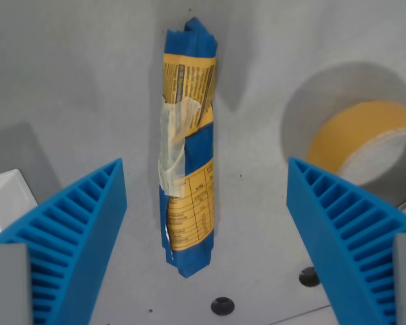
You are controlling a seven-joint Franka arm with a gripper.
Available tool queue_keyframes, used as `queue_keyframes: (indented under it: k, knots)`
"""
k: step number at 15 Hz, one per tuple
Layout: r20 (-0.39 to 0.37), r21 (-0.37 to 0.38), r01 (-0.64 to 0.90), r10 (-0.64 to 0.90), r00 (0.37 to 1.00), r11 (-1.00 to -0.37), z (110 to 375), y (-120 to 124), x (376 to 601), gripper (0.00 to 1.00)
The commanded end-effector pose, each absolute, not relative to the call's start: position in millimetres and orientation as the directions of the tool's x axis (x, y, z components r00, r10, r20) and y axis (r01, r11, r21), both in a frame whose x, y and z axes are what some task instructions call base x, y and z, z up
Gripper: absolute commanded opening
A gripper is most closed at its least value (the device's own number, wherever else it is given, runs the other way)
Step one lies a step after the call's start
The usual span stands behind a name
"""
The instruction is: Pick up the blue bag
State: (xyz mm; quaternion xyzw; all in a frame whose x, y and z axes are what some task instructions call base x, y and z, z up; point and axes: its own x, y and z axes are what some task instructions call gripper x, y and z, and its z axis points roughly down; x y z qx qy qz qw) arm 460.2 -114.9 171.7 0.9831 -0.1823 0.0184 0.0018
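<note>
A blue bag (187, 149) with yellow printed labels and a strip of clear tape lies lengthwise on the grey surface, running from top to bottom in the middle of the wrist view. My gripper (206, 196) is open above it. One ribbed blue finger (74, 230) stands to the wrist view's left of the bag and the other ribbed blue finger (345, 223) to its right, each well apart from the bag. Nothing is held between them.
A roll of yellow-brown tape (365, 145) sits at the wrist view's right, partly behind the right finger. A white object (7, 196) shows at the left edge. Two dark holes (222, 305) mark the grey table (68, 74) near the bottom.
</note>
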Motion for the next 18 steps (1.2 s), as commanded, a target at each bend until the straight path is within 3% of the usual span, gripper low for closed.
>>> queue_keyframes:
  k: [1,2,18]
  knots:
    - [0.100,-0.050,-0.356,-0.359,0.928,-0.933,152.0,-115.3,456.7,1.00]
    - [0.106,-0.051,-0.358,-0.361,0.926,-0.932,146.9,-119.8,456.5,0.00]
    - [0.106,-0.051,-0.358,-0.361,0.926,-0.932,146.9,-119.8,456.5,0.00]
